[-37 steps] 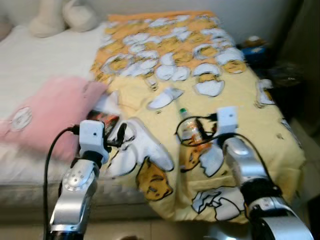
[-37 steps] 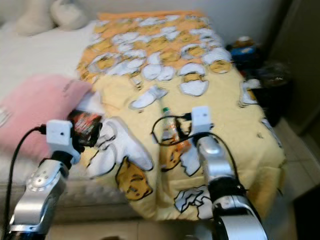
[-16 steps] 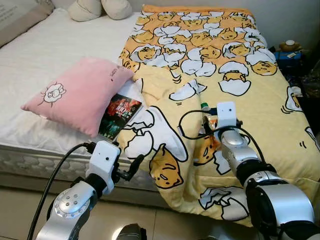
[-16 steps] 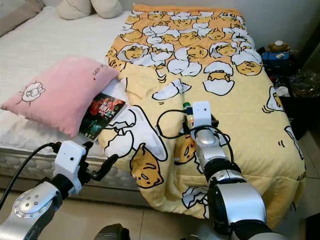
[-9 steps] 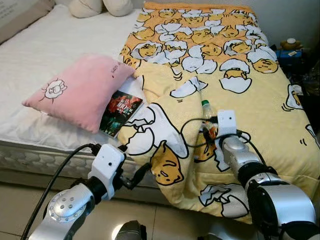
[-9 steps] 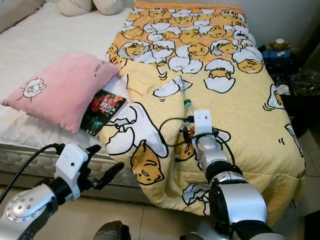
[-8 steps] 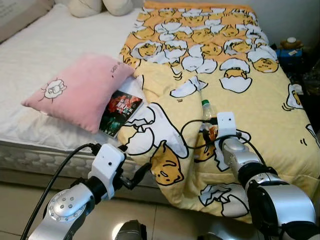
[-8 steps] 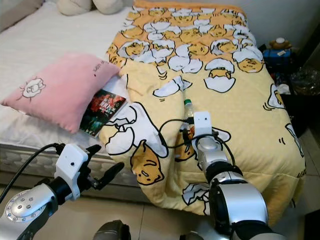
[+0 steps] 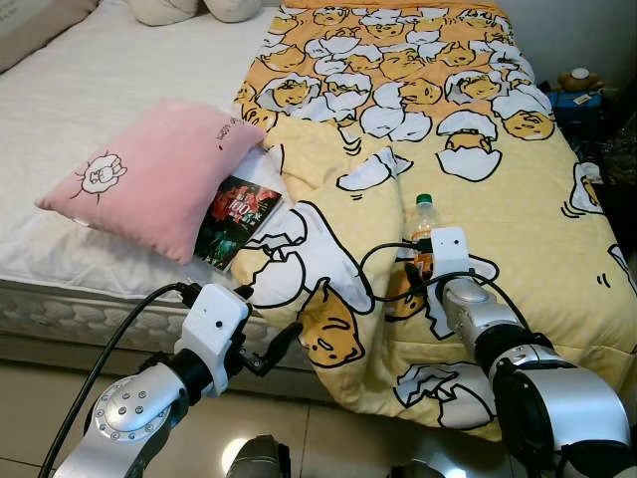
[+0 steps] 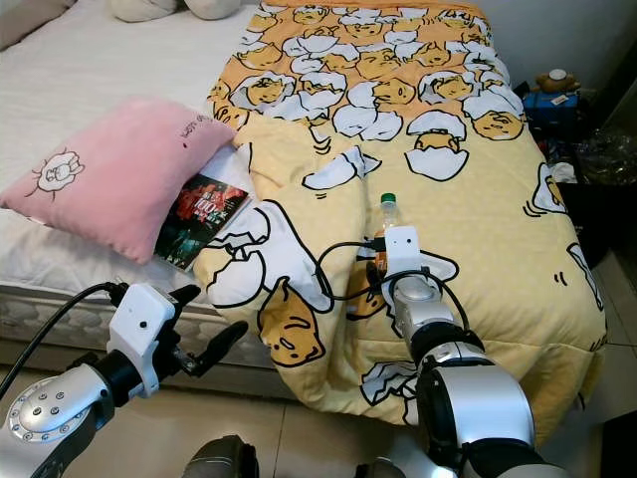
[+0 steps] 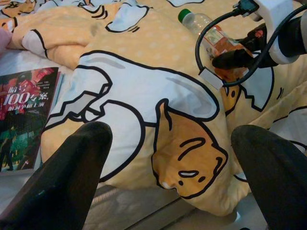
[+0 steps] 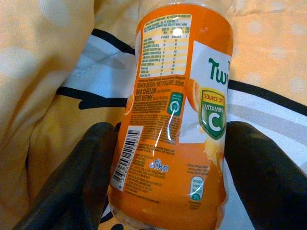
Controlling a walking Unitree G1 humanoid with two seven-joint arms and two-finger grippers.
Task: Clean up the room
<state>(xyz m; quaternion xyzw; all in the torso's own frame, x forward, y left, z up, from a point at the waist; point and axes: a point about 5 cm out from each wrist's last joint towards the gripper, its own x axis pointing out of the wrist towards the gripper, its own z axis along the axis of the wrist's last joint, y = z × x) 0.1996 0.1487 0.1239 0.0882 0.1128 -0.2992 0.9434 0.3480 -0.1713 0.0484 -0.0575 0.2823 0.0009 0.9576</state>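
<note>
R gripper (image 12: 168,158): clamped on the bottle, one black finger (image 12: 72,177) each side of the orange label; jaws closed onto it.
Bottle (image 9: 423,224): plastic, orange label w/ "Vitamin C" badge, green cap; held on its side betw. the R fingers, just above the blanket, cap pointing away from the wrist.
L gripper (image 11: 168,158): fingers spread wide, holding nothing; hovers off the bed's near edge, low, well apart from the bottle.
Blanket (image 9: 498,199): yellow, egg-cartoon print, directly under & around the R gripper; a bunched fold lies ahead of the L gripper, betw. both grippers.
Book (image 9: 237,219): dark cover w/ red, flat on the mattress, beyond the L gripper & a bit to its left; one edge tucked under the pillow, other edge touching the blanket fold.
Pillow (image 9: 149,174): pink, small cartoon patch, further out to the L gripper's left, on the white sheet.
Bed (image 9: 100,80): white sheet on the L gripper's side; blanket covers the R gripper's half.
Cables: black lead (image 9: 383,269) loops off the R wrist beside the bottle; another (image 9: 109,358) runs from the L wrist.
Far right of R gripper: dark clutter (image 9: 582,95) by the bed, too small to ID.
</note>
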